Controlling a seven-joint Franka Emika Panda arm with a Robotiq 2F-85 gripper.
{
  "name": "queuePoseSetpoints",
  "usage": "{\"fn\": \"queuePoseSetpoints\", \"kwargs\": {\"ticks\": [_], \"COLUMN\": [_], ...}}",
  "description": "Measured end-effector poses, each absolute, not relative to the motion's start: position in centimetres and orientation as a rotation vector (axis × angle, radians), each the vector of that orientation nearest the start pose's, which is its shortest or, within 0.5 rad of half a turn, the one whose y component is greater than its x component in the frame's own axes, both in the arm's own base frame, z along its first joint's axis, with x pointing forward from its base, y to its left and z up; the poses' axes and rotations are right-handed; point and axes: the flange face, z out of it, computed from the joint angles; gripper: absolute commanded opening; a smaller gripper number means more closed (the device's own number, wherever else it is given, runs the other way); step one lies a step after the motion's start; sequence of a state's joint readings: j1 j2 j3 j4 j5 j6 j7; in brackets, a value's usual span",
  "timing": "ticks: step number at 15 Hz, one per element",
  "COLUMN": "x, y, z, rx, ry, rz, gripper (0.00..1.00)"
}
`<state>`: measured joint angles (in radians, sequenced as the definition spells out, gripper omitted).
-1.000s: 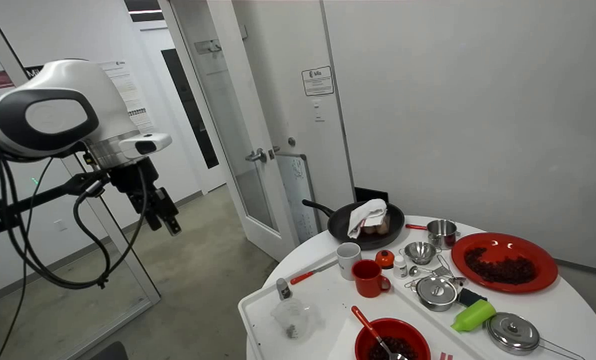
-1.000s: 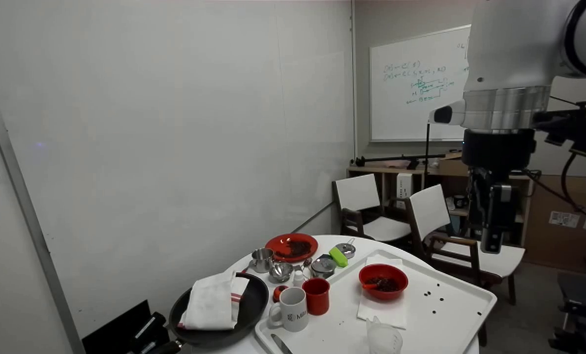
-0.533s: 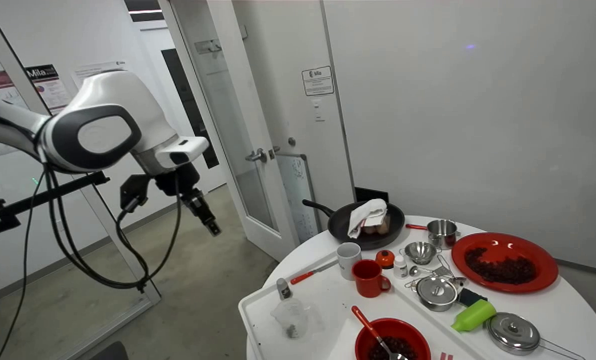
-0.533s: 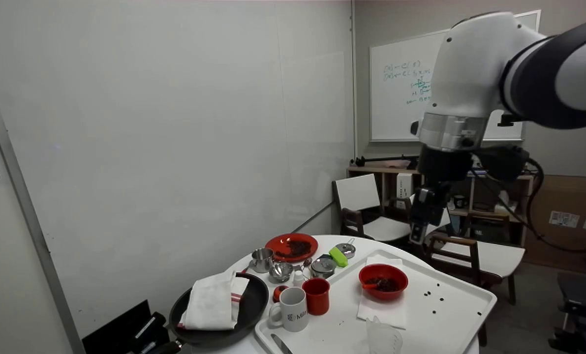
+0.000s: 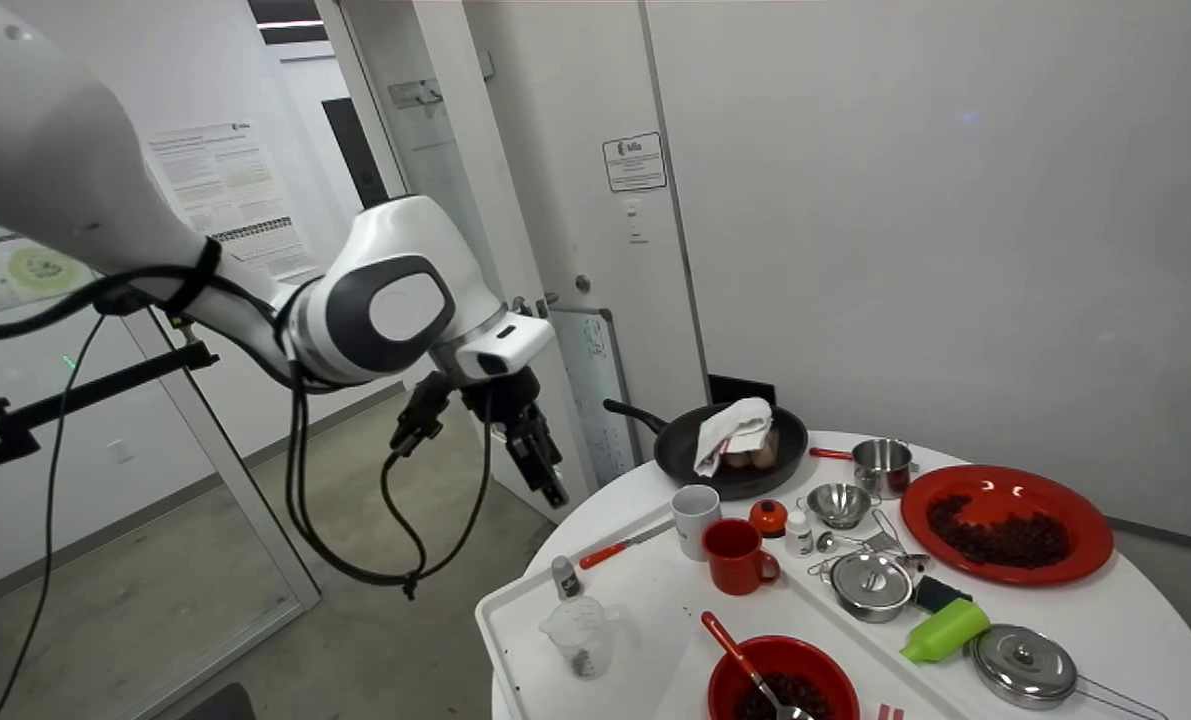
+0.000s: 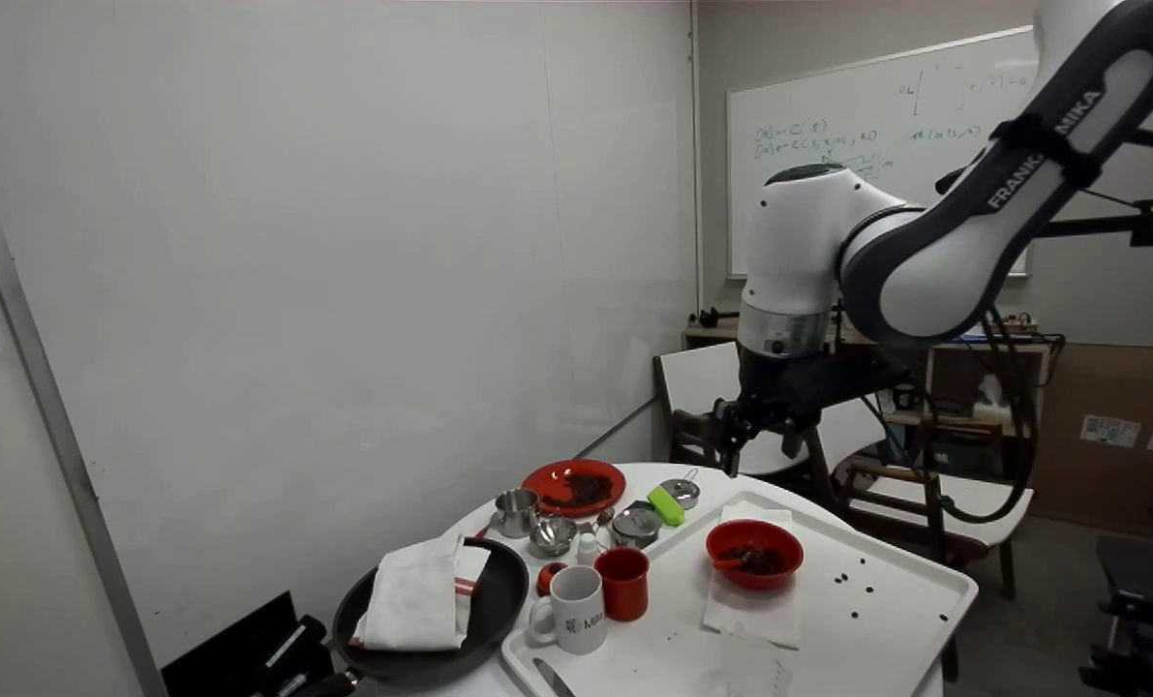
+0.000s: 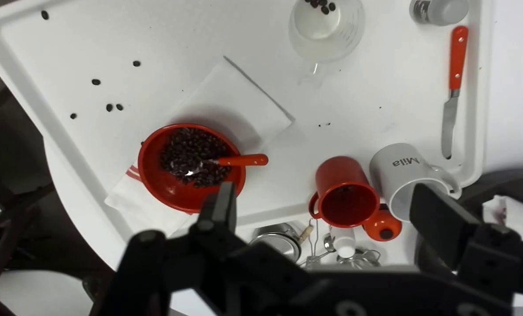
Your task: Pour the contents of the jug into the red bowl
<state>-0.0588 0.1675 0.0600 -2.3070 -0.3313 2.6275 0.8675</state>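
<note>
The transparent jug (image 7: pixel 327 33) stands on the white tray (image 7: pixel 261 26) with several dark beans at its bottom. It also shows in both exterior views (image 5: pixel 577 638) (image 6: pixel 758 670), cut off by the lower edge in one of them. The red bowl (image 7: pixel 170 192) sits on a white cloth on the tray, holding many dark beans and a red-handled spoon. It shows in both exterior views (image 5: pixel 800 655) (image 6: pixel 755 581). My gripper (image 7: pixel 325 191) is open and empty, its fingers (image 7: pixel 223 206) wide apart. In both exterior views (image 5: pixel 555 497) (image 6: pixel 729 467) it hangs above the table, apart from everything.
A red mug (image 7: pixel 338 171) and a white mug (image 7: pixel 393 169) stand at the tray's edge. A knife (image 7: pixel 456 61) and a grey-topped shaker (image 7: pixel 445 11) lie near the jug. A pan (image 5: pixel 680 455), small metal pots (image 5: pixel 872 585) and a red plate (image 5: pixel 1085 520) surround the tray.
The arm has swung over towards the table, rightward in one exterior view and leftward in the other, and its wrist has turned. The jug and bowl have not moved.
</note>
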Motion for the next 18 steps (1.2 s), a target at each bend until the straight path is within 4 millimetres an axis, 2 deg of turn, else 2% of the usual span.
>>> {"fn": "queuePoseSetpoints", "kwargs": {"ticks": [3,6,8,12,15,18], "x": [55.3,55.3,55.2,55.8,57.0,58.2], "y": [1.1,1.2,0.9,0.4,-0.3,-1.9], "z": [27.7,27.6,26.8,22.7,19.9,18.2], "rx": [-3.068,-3.071,-3.091,-3.083,-3.053,-3.017], "ry": [0.985,0.991,1.001,0.974,0.857,0.694], "rz": [-0.327,-0.326,-0.289,-0.110,-0.011,0.041], "gripper": [1.00,1.00,1.00,1.00,1.00,1.00]}}
